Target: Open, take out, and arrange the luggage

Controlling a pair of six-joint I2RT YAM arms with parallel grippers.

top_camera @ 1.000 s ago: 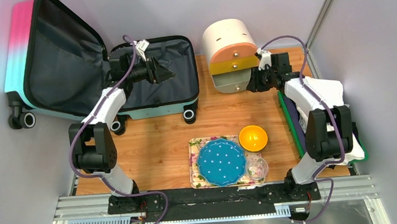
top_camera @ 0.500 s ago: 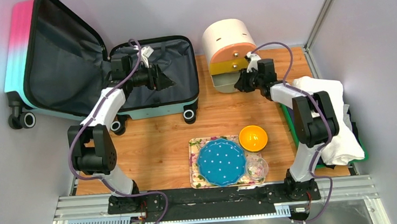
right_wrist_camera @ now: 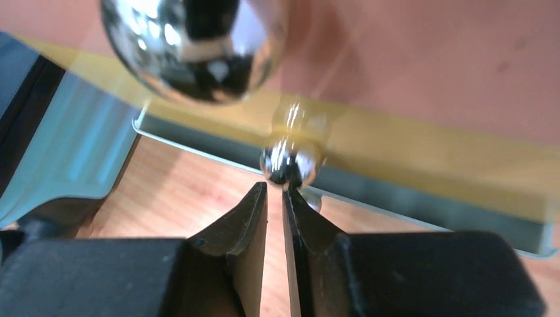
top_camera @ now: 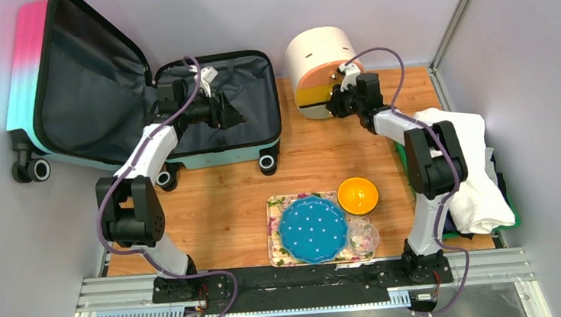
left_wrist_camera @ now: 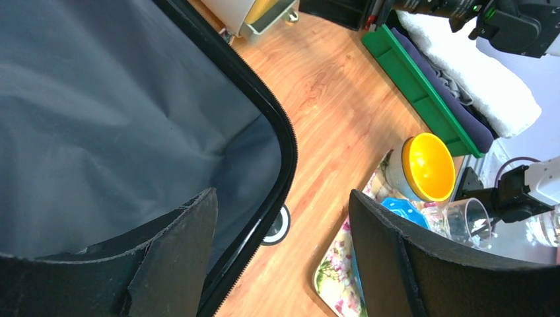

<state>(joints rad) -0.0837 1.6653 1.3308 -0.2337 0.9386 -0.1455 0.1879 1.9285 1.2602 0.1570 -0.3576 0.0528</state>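
Left gripper (top_camera: 237, 115) is hovering wide apart over open luggage (top_camera: 80, 92); right gripper (right_wrist_camera: 274, 191), nearly together, is sitting under a drawer knob (right_wrist_camera: 290, 165).

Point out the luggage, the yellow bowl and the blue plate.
luggage (top_camera: 80, 92): top external view, grey lining of the raised lid.
yellow bowl (top_camera: 358, 195): top external view, inside of the bowl.
blue plate (top_camera: 313, 228): top external view, middle of its dotted face.
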